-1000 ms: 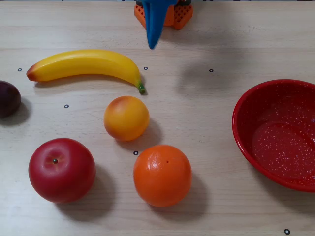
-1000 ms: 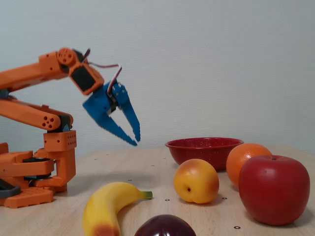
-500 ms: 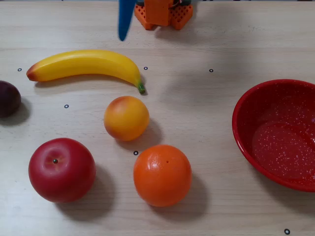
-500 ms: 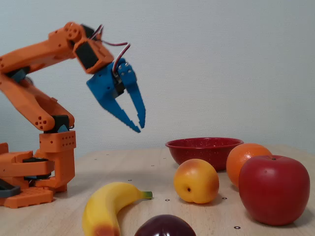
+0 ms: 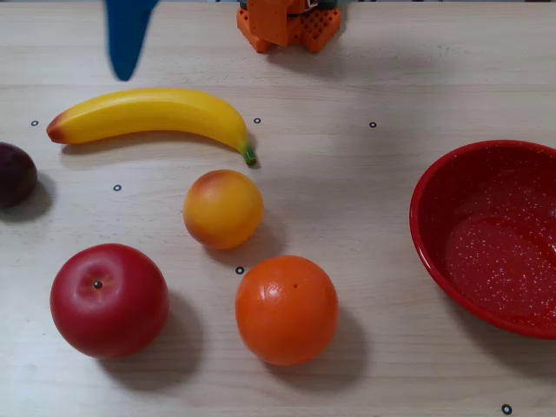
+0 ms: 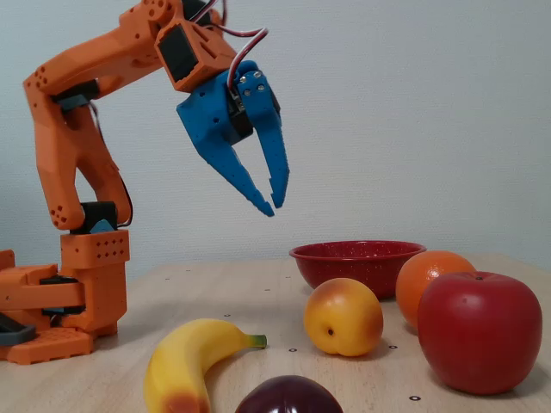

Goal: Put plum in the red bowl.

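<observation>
The plum [image 5: 13,174], small and dark purple, lies at the left edge of the overhead view. In the fixed view the plum [image 6: 288,396] sits at the bottom edge, partly cut off. The red bowl [image 5: 486,234] with white speckles stands at the right. In the fixed view the red bowl [image 6: 357,251] is behind the fruit. My blue gripper [image 6: 274,209] hangs high above the table, pointing down, fingers a narrow gap apart and holding nothing. Overhead, the gripper [image 5: 127,74] is at the top left, beyond the banana and well away from the plum.
A yellow banana [image 5: 148,113], a peach-coloured fruit [image 5: 223,208], a red apple [image 5: 109,300] and an orange [image 5: 287,308] lie between plum and bowl. The orange arm base [image 5: 287,22] stands at the table's top edge.
The arm has lifted and swung; the gripper has moved left in the overhead view and risen higher in the fixed view. No fruit has moved.
</observation>
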